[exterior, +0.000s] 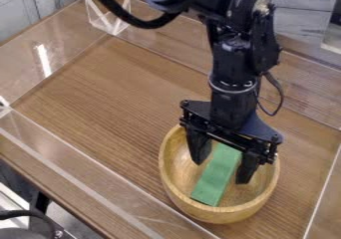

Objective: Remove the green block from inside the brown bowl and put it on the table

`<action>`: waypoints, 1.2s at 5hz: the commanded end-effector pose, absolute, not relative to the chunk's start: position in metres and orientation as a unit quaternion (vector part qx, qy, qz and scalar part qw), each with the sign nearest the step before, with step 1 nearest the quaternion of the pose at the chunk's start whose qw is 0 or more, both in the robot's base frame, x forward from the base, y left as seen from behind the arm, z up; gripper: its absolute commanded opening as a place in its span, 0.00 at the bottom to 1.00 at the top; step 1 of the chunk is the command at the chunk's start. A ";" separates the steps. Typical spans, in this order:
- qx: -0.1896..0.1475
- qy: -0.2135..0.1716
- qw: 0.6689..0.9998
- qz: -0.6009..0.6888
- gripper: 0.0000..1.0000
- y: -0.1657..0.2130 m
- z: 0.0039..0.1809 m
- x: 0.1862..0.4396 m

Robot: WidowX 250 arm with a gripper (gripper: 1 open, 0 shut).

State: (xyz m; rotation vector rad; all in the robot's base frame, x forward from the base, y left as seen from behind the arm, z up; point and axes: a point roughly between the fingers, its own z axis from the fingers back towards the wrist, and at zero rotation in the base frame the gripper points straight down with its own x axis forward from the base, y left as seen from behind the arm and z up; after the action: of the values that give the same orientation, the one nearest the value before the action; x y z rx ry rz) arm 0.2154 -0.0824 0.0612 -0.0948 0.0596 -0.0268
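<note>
Gripper (228,160) spread wide astride green block (214,178) inside brown bowl (177,178)

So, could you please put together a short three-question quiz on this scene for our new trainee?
1. True or false: the green block lies inside the brown bowl.
2. The gripper fingers stand: A) either side of the block, B) over bare table, C) outside the bowl.
3. Fill in: the gripper's jaws are ____.

Key: 1 true; 2 A; 3 open.
</note>
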 end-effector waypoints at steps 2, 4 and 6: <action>-0.062 -0.013 0.998 -0.024 1.00 -0.084 0.076 0.222; -0.066 -0.020 0.997 -0.028 1.00 -0.085 0.075 0.221; -0.067 -0.026 0.997 -0.031 1.00 -0.086 0.074 0.221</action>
State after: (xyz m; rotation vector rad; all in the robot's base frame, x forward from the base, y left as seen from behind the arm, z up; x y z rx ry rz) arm 0.2145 -0.0840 0.0545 -0.1141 0.0334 -0.0527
